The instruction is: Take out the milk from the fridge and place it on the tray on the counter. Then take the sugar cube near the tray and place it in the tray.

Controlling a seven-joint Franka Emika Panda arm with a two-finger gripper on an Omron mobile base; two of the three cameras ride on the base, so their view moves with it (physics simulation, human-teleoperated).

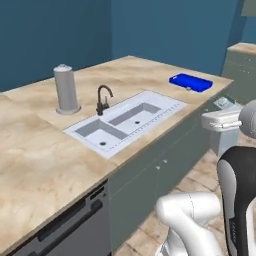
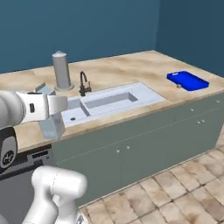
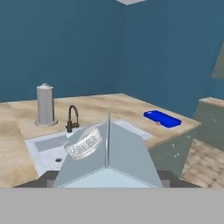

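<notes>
Milk (image 3: 107, 153) in the gripper (image 2: 51, 114), jaws pinching the carton by its sides; gabled top and round cap fill the 6 o'clock part of the hand view. In right base view carton hangs at 9 o'clock, in front of the counter (image 2: 131, 65) edge by the sink (image 2: 111, 103). In left base view carton top (image 1: 225, 104) pokes up at 3 o'clock beside the white wrist. Held upright and off the surface, probably for carrying over to the drop point without tipping.

Tray (image 2: 187, 80) sits at 2 o'clock in right base view, near the counter's far end and close to the front edge; well apart from the carton. Flat, bright blue, rounded corners, low rim, looks like smooth plastic. Nothing seen on it yet.

Sugar cube (image 2: 179, 86): tiny tan speck just beside the tray's near-left edge; too small to tell if touching.

Counter: beige marbled stone look over grey-green cabinet fronts. Sink white, two basins, dark curved faucet (image 2: 83, 83) behind. Tall grey cylinder (image 2: 61, 70) with knobbed top at 11 o'clock, well away from the tray.

Carton: pale grey-white, rigid flat faces, sharp folded ridge on top. Judged step: transport toward tray, milk not yet placed, cube untouched. Risk: narrow carton, so should be set down square inside the rim.
</notes>
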